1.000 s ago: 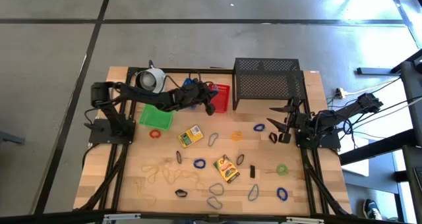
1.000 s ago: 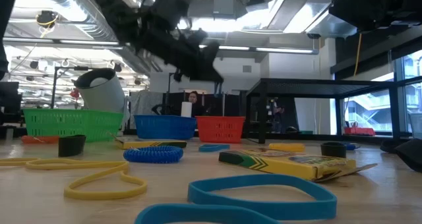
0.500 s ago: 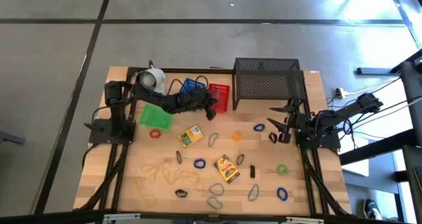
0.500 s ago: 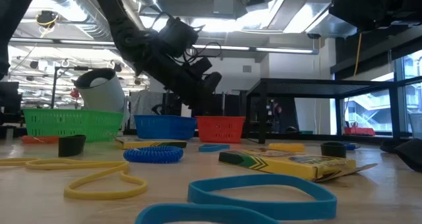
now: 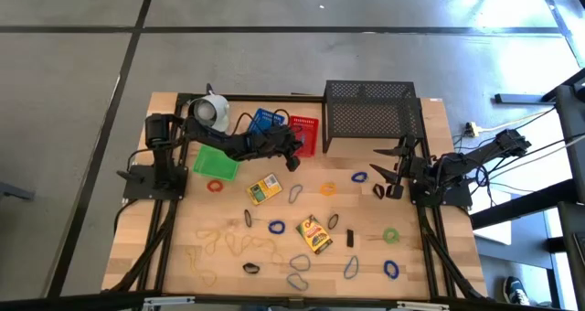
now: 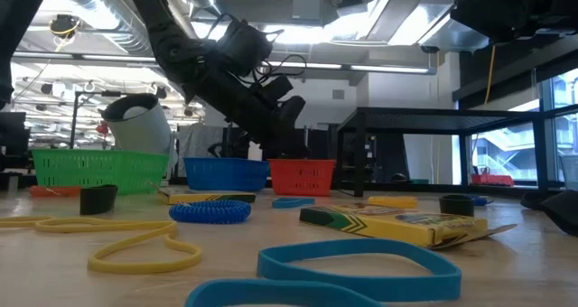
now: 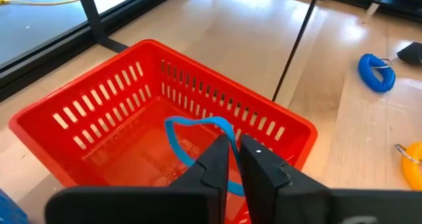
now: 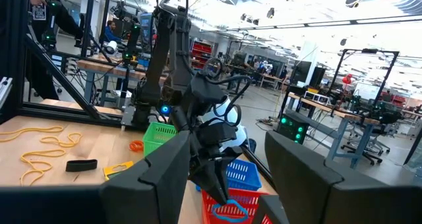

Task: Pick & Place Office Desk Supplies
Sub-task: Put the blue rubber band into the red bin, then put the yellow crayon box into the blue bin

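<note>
Blue band (image 7: 198, 128) in red basket (image 7: 86, 112)

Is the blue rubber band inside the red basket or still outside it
Inside. The left wrist view shows the blue rubber band hanging within the red basket walls, pinched between the left gripper fingers.

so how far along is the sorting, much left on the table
Early on. Done: nothing clearly sorted yet. In hand: the left gripper holds a blue rubber band over the red basket, fingers starting to part. Left: both crayon boxes, clips and many bands across the table. The right gripper waits, open.
</note>
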Robot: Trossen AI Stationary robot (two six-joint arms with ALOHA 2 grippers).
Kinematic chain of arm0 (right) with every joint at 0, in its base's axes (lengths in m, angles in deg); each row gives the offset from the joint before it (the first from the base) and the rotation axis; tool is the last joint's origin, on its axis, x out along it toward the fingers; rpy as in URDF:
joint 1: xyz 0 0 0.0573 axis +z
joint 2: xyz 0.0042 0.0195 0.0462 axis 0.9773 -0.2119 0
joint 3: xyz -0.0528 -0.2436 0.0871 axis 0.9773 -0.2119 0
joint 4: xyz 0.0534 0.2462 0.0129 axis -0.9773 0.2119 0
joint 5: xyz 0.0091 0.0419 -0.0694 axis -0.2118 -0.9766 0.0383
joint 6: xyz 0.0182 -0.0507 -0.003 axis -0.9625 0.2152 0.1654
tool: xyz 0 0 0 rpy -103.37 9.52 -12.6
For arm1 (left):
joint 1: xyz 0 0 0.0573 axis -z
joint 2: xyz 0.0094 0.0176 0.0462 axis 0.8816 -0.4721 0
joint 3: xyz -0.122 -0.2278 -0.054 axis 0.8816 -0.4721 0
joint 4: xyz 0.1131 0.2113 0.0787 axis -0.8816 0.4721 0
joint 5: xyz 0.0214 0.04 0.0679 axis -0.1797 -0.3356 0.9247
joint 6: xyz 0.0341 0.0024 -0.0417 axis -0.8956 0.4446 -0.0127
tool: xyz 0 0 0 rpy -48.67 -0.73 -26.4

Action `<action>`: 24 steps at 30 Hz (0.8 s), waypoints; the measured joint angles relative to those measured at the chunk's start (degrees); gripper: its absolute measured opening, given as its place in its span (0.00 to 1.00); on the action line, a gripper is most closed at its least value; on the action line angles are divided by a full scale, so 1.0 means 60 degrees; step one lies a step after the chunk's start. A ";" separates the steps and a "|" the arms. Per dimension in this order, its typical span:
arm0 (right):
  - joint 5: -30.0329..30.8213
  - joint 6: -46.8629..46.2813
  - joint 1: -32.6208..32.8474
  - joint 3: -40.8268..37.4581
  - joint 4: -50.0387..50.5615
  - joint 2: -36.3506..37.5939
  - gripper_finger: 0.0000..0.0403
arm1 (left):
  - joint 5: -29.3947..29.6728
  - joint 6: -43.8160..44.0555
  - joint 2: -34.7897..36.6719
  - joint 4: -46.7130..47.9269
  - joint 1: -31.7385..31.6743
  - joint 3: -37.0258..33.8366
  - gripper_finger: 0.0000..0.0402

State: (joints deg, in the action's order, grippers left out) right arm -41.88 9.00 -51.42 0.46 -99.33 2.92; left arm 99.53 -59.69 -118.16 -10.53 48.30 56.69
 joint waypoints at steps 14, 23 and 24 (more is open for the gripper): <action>0.0000 -0.0029 -0.0002 0.0000 0.0001 0.0002 0.50 | 0.0000 0.0001 0.0002 0.0000 0.0002 0.0000 0.22; 0.0000 -0.0025 0.0000 0.0000 0.0073 0.0004 0.50 | -0.1571 0.0005 0.0659 -0.0051 0.0414 -0.0007 0.30; 0.0001 -0.0025 -0.0001 0.0000 0.0106 0.0000 0.50 | -0.1882 0.0005 0.0837 0.0030 0.0513 -0.0007 0.30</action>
State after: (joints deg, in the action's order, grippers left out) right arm -41.87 8.85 -51.42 0.46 -98.70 2.92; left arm 88.24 -59.66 -113.13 -10.35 51.38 56.65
